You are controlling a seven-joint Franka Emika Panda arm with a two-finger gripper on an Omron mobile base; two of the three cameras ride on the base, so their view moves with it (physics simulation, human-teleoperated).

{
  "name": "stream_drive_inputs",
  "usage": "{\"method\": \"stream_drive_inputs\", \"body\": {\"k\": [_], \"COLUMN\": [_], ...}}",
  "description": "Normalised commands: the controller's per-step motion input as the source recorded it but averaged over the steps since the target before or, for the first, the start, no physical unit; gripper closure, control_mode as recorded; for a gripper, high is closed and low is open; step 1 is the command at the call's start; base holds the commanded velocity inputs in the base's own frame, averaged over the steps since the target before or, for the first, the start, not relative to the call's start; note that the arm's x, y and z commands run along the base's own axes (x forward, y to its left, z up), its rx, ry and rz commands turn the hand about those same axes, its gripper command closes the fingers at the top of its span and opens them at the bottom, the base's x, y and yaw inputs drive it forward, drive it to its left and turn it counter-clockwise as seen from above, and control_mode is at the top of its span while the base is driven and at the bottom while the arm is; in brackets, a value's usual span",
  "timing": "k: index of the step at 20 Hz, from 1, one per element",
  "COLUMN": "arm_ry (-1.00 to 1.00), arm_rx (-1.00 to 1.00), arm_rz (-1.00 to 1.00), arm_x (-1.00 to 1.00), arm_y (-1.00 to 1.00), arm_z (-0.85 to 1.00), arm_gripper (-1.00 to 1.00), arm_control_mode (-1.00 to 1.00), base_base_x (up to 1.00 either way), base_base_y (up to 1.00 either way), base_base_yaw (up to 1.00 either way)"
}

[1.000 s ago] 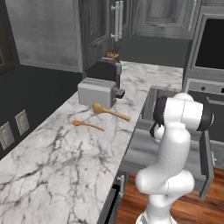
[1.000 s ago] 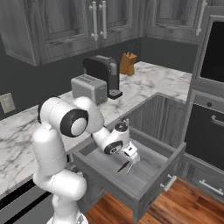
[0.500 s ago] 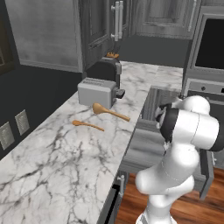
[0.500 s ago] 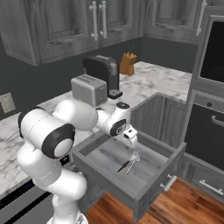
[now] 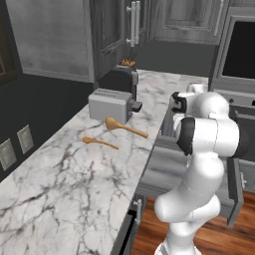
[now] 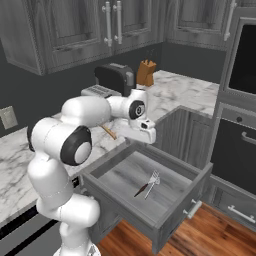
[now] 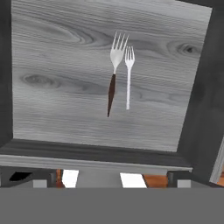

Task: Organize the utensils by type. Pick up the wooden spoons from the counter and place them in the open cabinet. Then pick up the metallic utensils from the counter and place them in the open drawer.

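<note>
Two orange-tan wooden spoons lie on the white marble counter in front of the toaster: the long one with the big bowl and the slimmer one. My gripper hangs open and empty over the back left of the open drawer, near the counter's edge. Two metallic forks lie side by side on the drawer floor: one with a dark handle and an all-silver one. My fingertips stand wide apart well above them. The open cabinet's inside is out of view.
A silver toaster and a black coffee machine stand behind the spoons, with a knife block further back. Grey wall cabinets hang over the counter. A black oven flanks the drawer on the right.
My gripper has risen out of the drawer and swung back towards the counter's edge, still open. The two forks stay on the drawer floor. The spoons have not moved.
</note>
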Motion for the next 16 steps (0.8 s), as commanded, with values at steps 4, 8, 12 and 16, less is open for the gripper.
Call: {"method": "stream_drive_inputs", "body": {"k": [4,8,12,16], "arm_ry": [0.0,-0.02,-0.04,0.0], "arm_rx": [0.03,0.03,0.13,0.01], "arm_rz": [0.0,0.02,0.41,0.65], "arm_x": [0.0,0.01,0.03,0.01], "arm_y": [-0.05,-0.01,0.04,0.19], "arm_z": [0.0,-0.01,-0.02,-0.02], "arm_gripper": [-1.0,-1.0,-1.0,-1.0], "arm_control_mode": [-1.0,-1.0,-1.0,-1.0], "base_base_x": [0.0,0.0,0.0,0.0], "base_base_y": [0.0,0.0,0.0,0.0], "base_base_yaw": [0.0,0.0,0.0,0.0]}}
